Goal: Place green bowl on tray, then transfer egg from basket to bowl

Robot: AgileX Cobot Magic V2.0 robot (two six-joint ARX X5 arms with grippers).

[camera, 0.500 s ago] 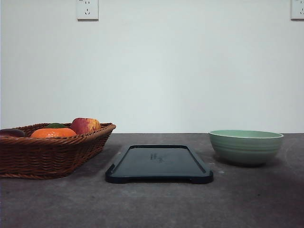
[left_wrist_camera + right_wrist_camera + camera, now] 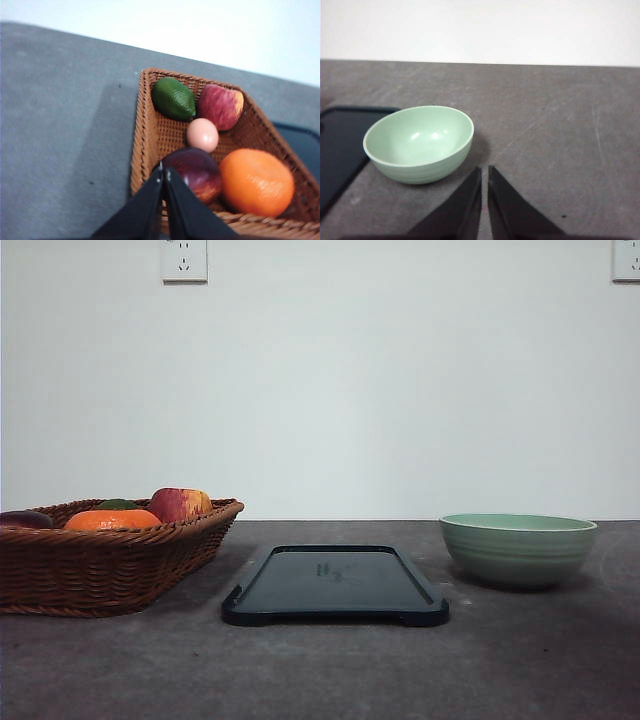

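The green bowl [image 2: 518, 549] [image 2: 419, 143] stands empty on the grey table, to the right of the black tray [image 2: 336, 583] [image 2: 340, 150]. The tray lies bare in the middle. At the left sits the wicker basket [image 2: 100, 560] [image 2: 150, 145]. In it the tan egg [image 2: 202, 135] lies between a red apple and a dark purple fruit. My left gripper [image 2: 164, 175] is shut and empty, just short of the basket's near rim. My right gripper [image 2: 484, 174] is shut and empty, over bare table beside the bowl.
The basket also holds a green avocado [image 2: 173, 98], a red-yellow apple [image 2: 220, 106] [image 2: 180, 504], a dark purple fruit [image 2: 195, 172] and an orange [image 2: 256, 182] [image 2: 112, 520]. A white wall with two sockets [image 2: 184, 260] backs the table.
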